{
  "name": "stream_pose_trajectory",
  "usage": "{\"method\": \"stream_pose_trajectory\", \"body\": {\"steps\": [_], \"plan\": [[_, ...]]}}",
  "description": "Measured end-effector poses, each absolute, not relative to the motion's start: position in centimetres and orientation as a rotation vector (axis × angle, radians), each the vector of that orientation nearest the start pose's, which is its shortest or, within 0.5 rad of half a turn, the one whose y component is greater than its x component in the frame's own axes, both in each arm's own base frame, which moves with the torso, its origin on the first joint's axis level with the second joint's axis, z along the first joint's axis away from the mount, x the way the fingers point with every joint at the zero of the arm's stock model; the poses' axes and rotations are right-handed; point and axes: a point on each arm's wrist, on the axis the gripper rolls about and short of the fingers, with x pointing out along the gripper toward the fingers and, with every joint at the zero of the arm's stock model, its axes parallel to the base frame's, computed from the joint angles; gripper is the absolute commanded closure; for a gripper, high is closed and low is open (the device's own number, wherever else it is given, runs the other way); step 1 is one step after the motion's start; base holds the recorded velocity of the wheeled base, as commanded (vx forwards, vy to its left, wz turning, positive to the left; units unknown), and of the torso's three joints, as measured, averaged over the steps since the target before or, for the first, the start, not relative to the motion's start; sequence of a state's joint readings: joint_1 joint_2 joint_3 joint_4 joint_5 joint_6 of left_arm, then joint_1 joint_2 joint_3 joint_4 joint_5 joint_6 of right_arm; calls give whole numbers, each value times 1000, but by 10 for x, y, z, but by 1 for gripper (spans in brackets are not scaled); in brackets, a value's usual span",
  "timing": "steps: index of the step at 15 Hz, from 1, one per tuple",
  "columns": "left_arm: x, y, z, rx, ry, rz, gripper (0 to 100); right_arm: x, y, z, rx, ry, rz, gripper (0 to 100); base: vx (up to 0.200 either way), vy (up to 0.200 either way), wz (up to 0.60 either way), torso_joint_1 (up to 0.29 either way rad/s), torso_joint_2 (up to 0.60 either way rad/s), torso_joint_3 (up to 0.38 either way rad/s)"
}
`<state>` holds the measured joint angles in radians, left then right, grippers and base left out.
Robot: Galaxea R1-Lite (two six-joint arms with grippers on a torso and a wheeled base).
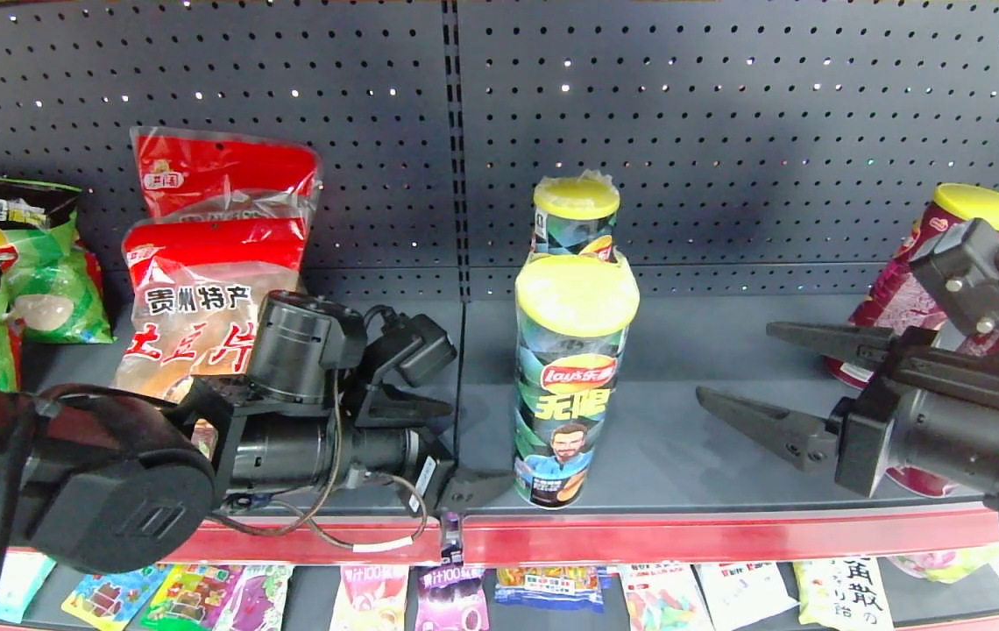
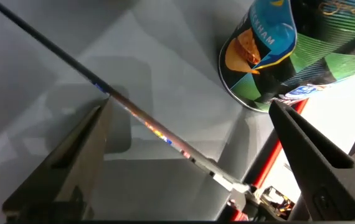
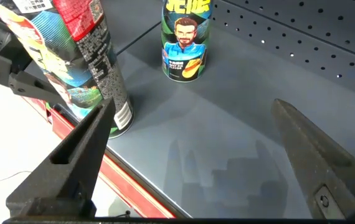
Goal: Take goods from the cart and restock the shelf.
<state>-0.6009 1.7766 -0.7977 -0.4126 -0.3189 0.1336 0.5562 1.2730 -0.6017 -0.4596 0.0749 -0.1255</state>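
Grey steel shelf deck [image 1: 692, 438] with a red front lip [image 1: 727, 535]: you're working right at the edge, so that's where trouble is starting if it starts.

At far left of frame, green chip bags [image 1: 17, 272] and red snack bags [image 1: 201, 263] are leaning on the pegboard, the front red one right behind the left wrist. Some concern there.

At lower centre, the left gripper [image 1: 482, 443] is hanging with fingers spread, pinching nothing. Its lower finger is sitting just beside the base of the front green can [image 1: 574, 386]; I can't tell if it's touching. That can is standing upright near the lip, with the rear green can [image 1: 576, 219] directly behind it.

- **Tipping:** if you're sweeping that arm sideways, the finger is likely catching the base and sending a tall narrow can forward off the shelf.
- **Snagging:** the cable loop [image 1: 359, 546] under the left wrist is drooping across the lip. It's probably snagging on a tag holder if you're retracting low.

At right of frame, the right gripper [image 1: 762, 381] is also spread wide and empty, pointing toward the green cans. The maroon cans [image 1: 894, 298] are sitting close behind that arm, one looking tilted. You're risking a knock from the wrist if you're backing out blind.
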Motion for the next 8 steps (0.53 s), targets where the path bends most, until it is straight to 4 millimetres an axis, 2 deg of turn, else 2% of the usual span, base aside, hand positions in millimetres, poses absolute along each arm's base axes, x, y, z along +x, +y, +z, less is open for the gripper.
{"method": "stream_pose_trajectory", "body": {"steps": [8], "plan": [[251, -185, 136, 207, 517, -943, 0, 166, 105, 216, -172, 169, 642, 0, 0, 0, 0, 0, 0, 0]]}}
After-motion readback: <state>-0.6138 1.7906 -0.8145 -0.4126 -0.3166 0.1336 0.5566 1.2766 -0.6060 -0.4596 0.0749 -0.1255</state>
